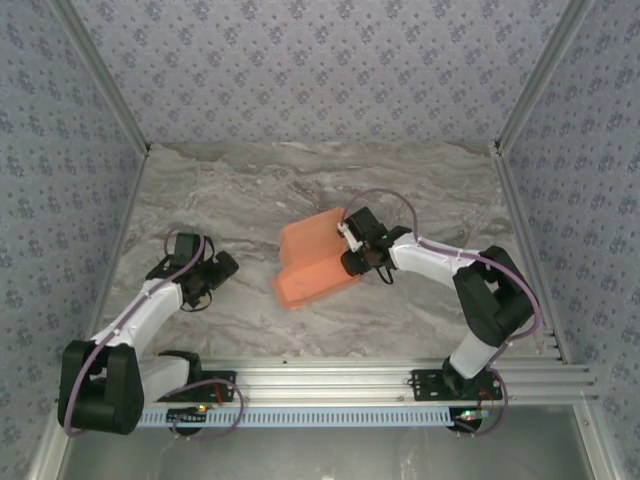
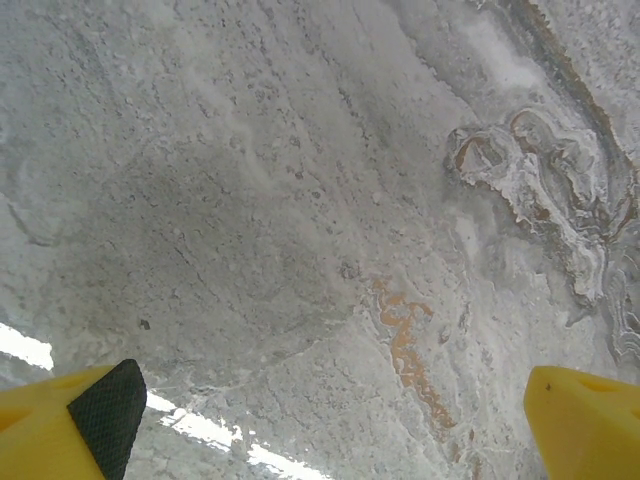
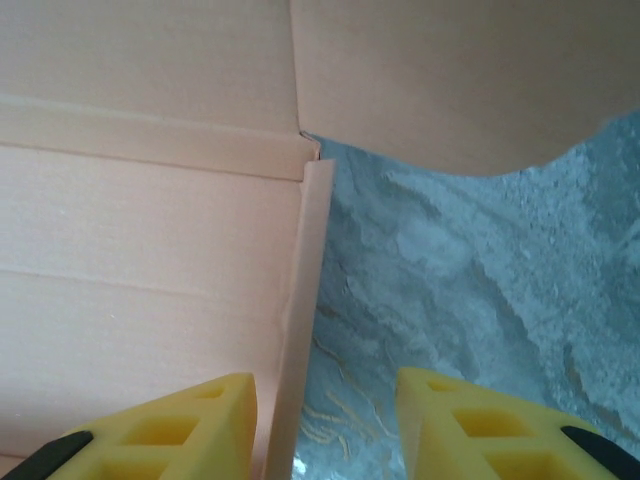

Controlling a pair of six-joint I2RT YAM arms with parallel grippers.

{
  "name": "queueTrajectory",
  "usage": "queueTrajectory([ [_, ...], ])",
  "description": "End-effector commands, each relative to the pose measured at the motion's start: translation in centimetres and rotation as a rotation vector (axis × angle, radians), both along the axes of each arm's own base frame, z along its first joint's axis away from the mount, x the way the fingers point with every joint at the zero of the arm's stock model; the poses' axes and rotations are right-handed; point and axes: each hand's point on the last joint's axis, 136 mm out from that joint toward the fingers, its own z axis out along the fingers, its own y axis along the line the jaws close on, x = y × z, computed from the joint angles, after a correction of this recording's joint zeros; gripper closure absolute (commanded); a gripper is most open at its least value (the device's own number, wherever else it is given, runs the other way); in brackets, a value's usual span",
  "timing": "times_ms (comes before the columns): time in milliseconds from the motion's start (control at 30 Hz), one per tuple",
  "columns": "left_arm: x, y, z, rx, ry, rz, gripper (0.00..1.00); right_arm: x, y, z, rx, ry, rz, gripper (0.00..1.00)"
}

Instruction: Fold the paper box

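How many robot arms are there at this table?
2. The left arm sits bent at the near left of the marble table. The right arm reaches from the near right to the orange paper box in the middle. None seems hidden.

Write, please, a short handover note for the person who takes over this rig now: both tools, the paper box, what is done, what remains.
Left tool: open, holding nothing, over the table, left of the box and apart from it.
Right tool: open, at the right edge of the paper box. A narrow side flap stands between its fingers, not clamped.
Done: the box looks partly folded, with creases formed and some panels raised.
Left: probably fold in this flap, then finish the remaining folds.
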Motion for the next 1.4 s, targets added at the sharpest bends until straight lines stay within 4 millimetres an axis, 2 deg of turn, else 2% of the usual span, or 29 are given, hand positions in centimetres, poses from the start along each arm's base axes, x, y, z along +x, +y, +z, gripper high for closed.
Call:
queueTrajectory([
  [0,-0.7,0.3,-0.2,0.009,0.001,0.017,0.01,1.5,1.7,0.9,0.054,-0.05,0.053,0.59],
  [233,-0.6,0.1,0.1,0.005,-0.022,0.003,0.01,3.1,2.2,-0.3,0.009,-0.139,0.074,0.61],
  [333,-0.6,0.3,0.1,0.013,-0.017,0.004,0.01,2.6,2.1,-0.6,0.054,-0.152,0.122,0.61],
  [433,-0.6,0.3,0.3,0.014,-0.018,0.0,0.01,1.5,2.0,0.6,0.13,-0.152,0.198,0.6],
  [533,-0.6,0.2,0.6,0.014,-0.029,-0.002,0.01,1.3,1.5,2.0,0.168,-0.119,0.238,0.6],
  [700,-0.4,0.1,0.9,0.001,-0.059,-0.007,0.01,2.4,1.0,2.2,0.174,-0.097,0.22,0.61],
  [933,-0.5,0.1,1.1,-0.003,-0.071,-0.005,0.01,4.4,2.2,1.6,0.155,-0.12,0.233,0.6],
  [1067,-0.6,0.1,1.1,-0.013,-0.073,0.013,0.01,4.6,3.0,0.7,0.151,-0.094,0.247,0.53],
  [1267,-0.6,0.0,1.4,-0.015,-0.087,0.004,0.01,5.2,3.0,-1.3,0.144,-0.058,0.239,0.65],
  [1367,-0.6,0.0,1.4,-0.014,-0.091,0.001,0.01,5.4,3.1,-1.8,0.14,-0.054,0.25,0.67],
])
